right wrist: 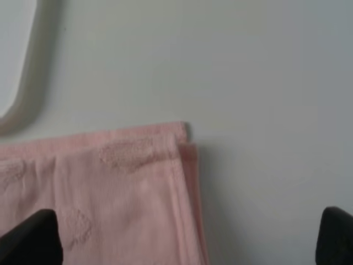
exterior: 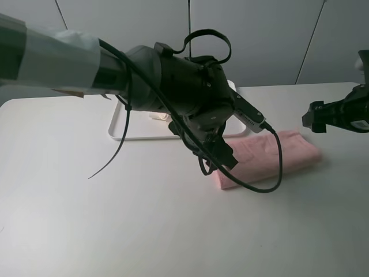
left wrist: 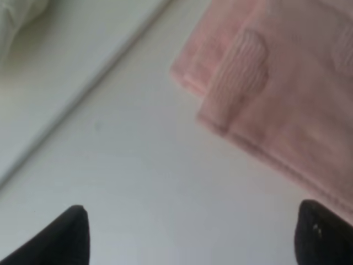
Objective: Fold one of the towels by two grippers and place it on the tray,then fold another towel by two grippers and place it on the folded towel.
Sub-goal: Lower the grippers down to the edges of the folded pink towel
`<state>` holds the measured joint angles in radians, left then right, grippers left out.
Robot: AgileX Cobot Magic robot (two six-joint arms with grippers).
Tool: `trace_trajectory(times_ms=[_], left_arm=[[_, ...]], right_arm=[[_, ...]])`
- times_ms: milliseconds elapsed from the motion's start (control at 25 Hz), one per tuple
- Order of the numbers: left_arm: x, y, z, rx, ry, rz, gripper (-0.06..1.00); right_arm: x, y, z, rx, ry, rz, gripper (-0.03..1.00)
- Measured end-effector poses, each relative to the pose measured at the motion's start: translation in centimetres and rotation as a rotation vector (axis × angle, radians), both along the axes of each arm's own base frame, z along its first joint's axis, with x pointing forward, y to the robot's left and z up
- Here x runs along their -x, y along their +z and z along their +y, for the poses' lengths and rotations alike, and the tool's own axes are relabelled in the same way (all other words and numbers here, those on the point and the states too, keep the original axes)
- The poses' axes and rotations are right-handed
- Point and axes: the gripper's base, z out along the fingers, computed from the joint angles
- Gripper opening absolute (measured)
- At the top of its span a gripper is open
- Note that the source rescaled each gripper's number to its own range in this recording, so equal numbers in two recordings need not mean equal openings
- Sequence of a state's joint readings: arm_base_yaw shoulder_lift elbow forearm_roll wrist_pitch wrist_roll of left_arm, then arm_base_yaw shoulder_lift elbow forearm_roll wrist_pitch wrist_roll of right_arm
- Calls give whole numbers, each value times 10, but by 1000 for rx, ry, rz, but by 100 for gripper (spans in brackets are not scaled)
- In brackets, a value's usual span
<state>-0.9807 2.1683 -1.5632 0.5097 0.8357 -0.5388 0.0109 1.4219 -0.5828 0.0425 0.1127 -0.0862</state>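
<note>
Pink terry: the pink towel (exterior: 297,151) lies folded into a long strip on the surface (exterior: 115,219), right of its middle and short of the tray. Its fold looks done, so the carry is the step in hand. The left pincer (left wrist: 193,221) hangs spread wide over one end, gripping nothing. The right pincer (right wrist: 187,221) stands equally wide above the other end, also empty. Next, both must drop, pinch all layers at the 2 ends and lift together. Toward the far edge, the tray (exterior: 135,124) holds the cream towel (left wrist: 16,14), mostly hidden by the left arm.
</note>
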Motion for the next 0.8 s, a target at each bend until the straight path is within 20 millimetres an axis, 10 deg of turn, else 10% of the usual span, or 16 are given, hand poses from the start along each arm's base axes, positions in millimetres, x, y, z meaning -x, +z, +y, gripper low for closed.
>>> trace_trajectory(times_ms=[400, 800], left_arm=[[-33, 11, 27, 188, 248, 295, 96], [-37, 12, 21, 322, 396, 308, 96]], right_arm=[[-43, 46, -17, 42, 7, 203, 100], [-63, 12, -17, 27, 25, 292, 100]])
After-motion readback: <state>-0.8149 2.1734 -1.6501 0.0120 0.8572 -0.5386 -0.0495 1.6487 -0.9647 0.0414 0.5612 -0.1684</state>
